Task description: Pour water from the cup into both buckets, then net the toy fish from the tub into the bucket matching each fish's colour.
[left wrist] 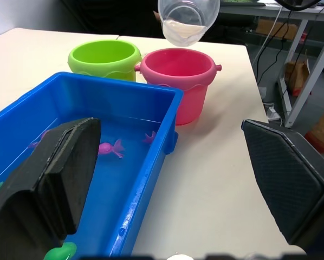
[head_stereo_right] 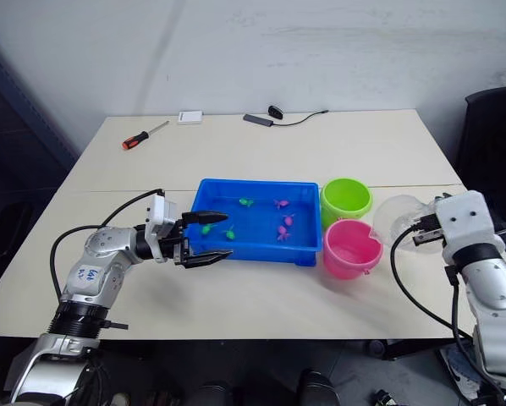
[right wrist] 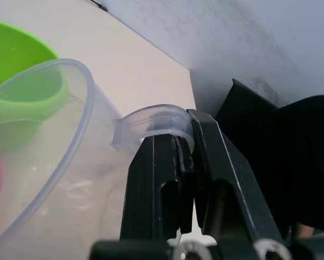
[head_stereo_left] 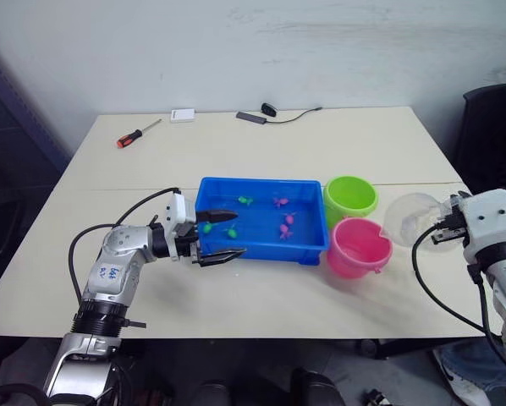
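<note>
1. Gripping the handle of the clear, colourless plastic measuring cup [right wrist: 37,162], the right gripper [right wrist: 185,179] has its two black fingers closed on it, holding the tilted cup just beside the pink round plastic bucket [head_stereo_left: 358,247].
2. Rigid, smooth and probably light, with a little water sloshing inside; the handle looks the surest hold.
3. Open-jawed, the left gripper [head_stereo_left: 222,234] hangs above the long front rim of the shallow bright blue plastic tub [head_stereo_left: 261,252], at the end farthest from the pink bucket.
4. Left wrist view shows water in the cup; right wrist view shows the clamp.
</note>
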